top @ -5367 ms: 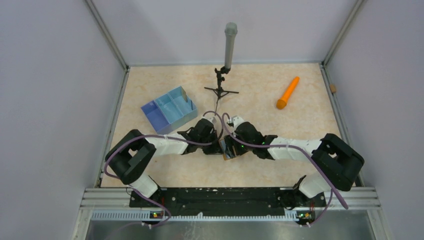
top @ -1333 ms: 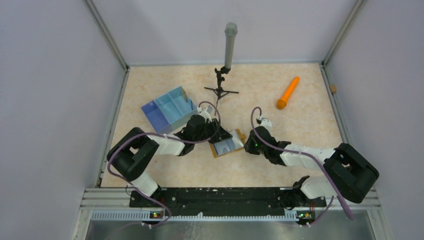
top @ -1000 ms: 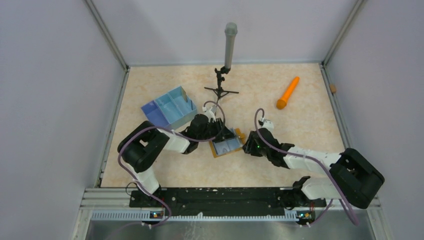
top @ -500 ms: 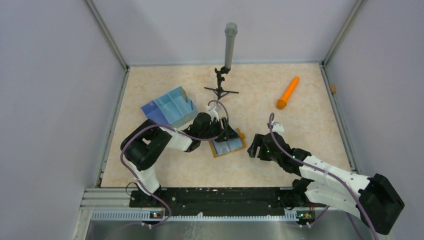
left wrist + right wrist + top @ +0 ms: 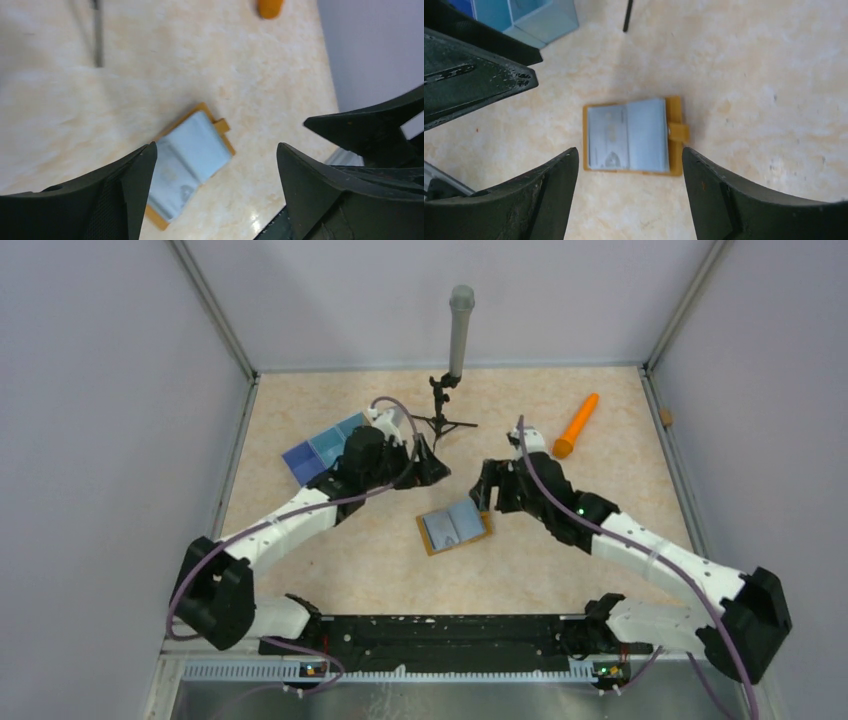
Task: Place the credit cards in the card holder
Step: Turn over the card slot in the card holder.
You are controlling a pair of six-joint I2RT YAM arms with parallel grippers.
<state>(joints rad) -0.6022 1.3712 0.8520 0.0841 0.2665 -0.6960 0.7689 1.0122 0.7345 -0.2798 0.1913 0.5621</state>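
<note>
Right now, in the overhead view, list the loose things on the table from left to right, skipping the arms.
Blue divided tray → card holder → orange stick → small tan block by the right wall. The black stand overlaps the card holder sideways, so I omit it.

Overhead and both close downward wrist views on the card holder (image 5: 454, 528)

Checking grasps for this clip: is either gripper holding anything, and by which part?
Nothing held: left gripper and right gripper both open, empty; card holder lies free on table.
</note>
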